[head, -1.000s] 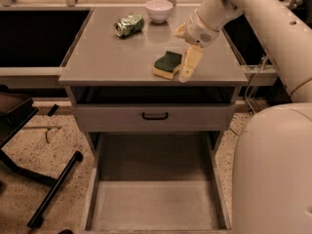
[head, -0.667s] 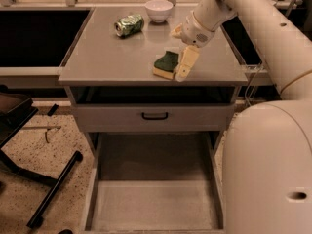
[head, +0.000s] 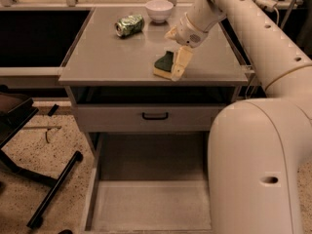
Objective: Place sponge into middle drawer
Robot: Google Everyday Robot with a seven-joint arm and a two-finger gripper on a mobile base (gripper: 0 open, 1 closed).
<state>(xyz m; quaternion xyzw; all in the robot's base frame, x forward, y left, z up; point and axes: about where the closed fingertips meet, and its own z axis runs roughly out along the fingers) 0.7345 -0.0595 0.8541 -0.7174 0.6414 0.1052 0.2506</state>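
No legible text anywhere; the print on the crushed green can (head: 129, 25) is unreadable. The gripper (head: 174, 71) is at the sponge (head: 164, 62), upper centre of frame.

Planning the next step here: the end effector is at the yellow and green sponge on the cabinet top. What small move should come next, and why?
Probably bring the open fingers around the small yellow sponge with a dark green scrub layer on the grey cabinet top, then close them to grasp it. The end effector is against its side near the front edge, and the open grey metal drawer tray lies below.
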